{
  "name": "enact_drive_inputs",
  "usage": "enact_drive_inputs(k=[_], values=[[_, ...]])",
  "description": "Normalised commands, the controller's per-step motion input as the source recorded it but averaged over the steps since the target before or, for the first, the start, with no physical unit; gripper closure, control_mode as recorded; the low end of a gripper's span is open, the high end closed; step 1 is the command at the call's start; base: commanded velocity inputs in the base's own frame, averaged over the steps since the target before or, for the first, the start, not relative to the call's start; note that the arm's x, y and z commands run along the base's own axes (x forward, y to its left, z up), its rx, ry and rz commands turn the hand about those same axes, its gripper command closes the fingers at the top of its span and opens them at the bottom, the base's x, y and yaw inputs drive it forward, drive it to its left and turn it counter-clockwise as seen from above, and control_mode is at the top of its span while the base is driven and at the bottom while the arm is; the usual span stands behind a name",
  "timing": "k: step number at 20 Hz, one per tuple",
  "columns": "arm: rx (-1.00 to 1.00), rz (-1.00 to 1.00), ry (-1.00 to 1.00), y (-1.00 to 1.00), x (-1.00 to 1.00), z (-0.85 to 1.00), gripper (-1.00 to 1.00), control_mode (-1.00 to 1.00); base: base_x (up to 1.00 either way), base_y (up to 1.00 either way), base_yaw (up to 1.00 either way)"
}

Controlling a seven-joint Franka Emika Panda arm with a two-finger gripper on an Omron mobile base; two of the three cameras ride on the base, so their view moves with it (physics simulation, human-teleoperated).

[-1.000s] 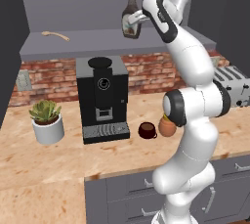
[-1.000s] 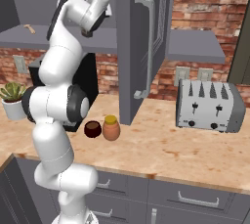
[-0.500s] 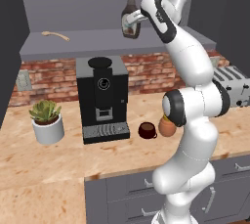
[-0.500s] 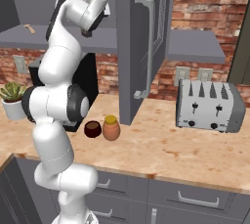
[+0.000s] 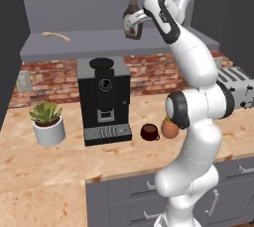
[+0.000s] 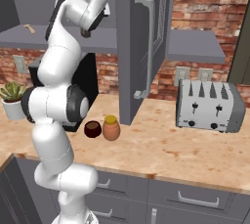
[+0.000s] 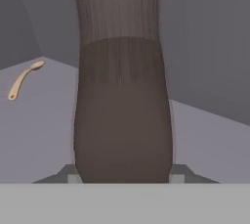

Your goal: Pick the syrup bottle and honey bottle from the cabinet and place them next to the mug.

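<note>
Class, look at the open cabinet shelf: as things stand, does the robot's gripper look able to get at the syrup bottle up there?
Yes, it seems so: the gripper is already shut on the syrup bottle on the cabinet shelf. Nothing stands between them; the wooden spoon lies well off to the side.

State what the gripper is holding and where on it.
The gripper is shut on the syrup bottle, clamping its wide lower body, below the neck, on the cabinet shelf.

Syrup bottle (image 7: pixel 122 105) top cut off (hand view); honey bottle (image 5: pixel 169 128) half behind arm — label unseen.
</note>
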Motion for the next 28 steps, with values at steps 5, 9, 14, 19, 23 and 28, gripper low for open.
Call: enact_drive_inputs(k=[5, 9, 14, 19, 23, 28], values=[[0.01, 0.00, 0.00, 0.00, -0.94, 0.00, 1.00, -1.00, 0.00, 0.00, 0.00], [0.00, 0.00, -0.01, 0.00, -0.99, 0.00, 1.00, -1.00, 0.00, 0.00, 0.00], [0.00, 0.00, 0.00, 0.00, -1.00, -0.07, 1.00, -1.00, 0.00, 0.00, 0.00], [0.01, 0.00, 0.00, -0.08, -0.99, -0.11, 1.00, -1.00, 0.00, 0.00, 0.00], [0.00, 0.00, 0.00, -0.09, -0.91, -0.13, 1.00, -1.00, 0.00, 0.00, 0.00], [0.00, 0.00, 0.00, -0.13, -0.87, -0.44, 1.00, -1.00, 0.00, 0.00, 0.00]])
